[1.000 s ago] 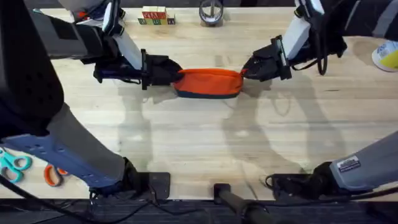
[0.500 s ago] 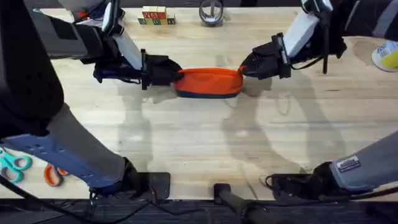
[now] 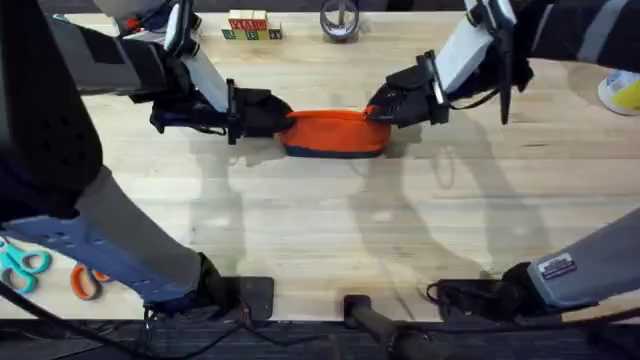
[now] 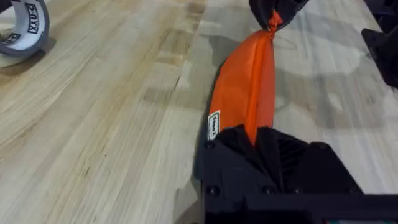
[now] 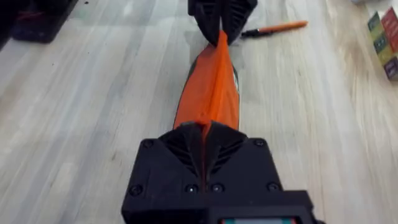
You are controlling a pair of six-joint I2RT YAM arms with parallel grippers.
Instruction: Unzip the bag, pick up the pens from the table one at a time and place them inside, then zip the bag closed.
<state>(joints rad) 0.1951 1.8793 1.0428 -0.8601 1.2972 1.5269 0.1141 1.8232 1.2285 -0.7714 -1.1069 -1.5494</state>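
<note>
- Since the earlier overhead frames, the right gripper (image 3: 372, 110) has travelled along the top of the bag (image 3: 335, 132) toward the left arm; the left gripper (image 3: 287, 120) has not shifted.
- Bags: one. It lies on the table (image 3: 320, 230) near the far edge, about midway between the left and right edges, with its orange fabric pulled taut into a ridge between the two grippers.
- Left gripper fingers are pinched onto the bag's left end; in the left wrist view the fabric (image 4: 245, 93) runs straight out of the closed black fingers (image 4: 261, 146).
- Right gripper fingers are pinched onto the top seam near the bag's right end, seen in the right wrist view (image 5: 205, 134). The zipper tab itself cannot be made out.
- Pens: one visible, orange with a dark tip (image 5: 273, 28), lying on the table just beyond the left gripper.
- Other items, one each: a tape roll (image 3: 339, 20) and a cluster of lettered blocks (image 3: 250, 26) at the far edge, a white and yellow container (image 3: 622, 90) at the right edge.
- Scissors: two pairs, teal (image 3: 22, 266) and orange-handled (image 3: 86, 282), at the near left corner.
- Surface: light wooden planks with visible grain.
</note>
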